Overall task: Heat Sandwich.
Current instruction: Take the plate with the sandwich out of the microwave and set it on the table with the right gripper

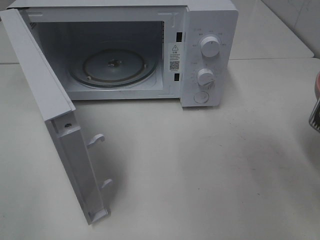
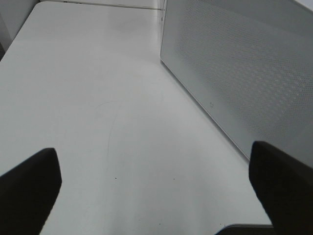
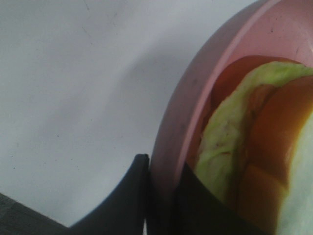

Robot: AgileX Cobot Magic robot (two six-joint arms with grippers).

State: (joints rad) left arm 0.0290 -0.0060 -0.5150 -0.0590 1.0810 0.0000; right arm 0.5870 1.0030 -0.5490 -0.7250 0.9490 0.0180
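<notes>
Sandwich (image 3: 254, 161), one, pink plate (image 3: 195, 98), one, microwave (image 1: 200, 50), one

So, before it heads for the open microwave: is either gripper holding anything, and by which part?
The right gripper pinches the rim of the pink plate carrying the sandwich. The left gripper is open and holds nothing.

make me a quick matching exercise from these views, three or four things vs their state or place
Things:
1. microwave door
2. left gripper
3. right gripper
4. sandwich

States:
A. on the pink plate
B. swung open
C. shut on the plate's rim
D. open, nothing between its fingers

Pairs: 1-B, 2-D, 3-C, 4-A
</notes>
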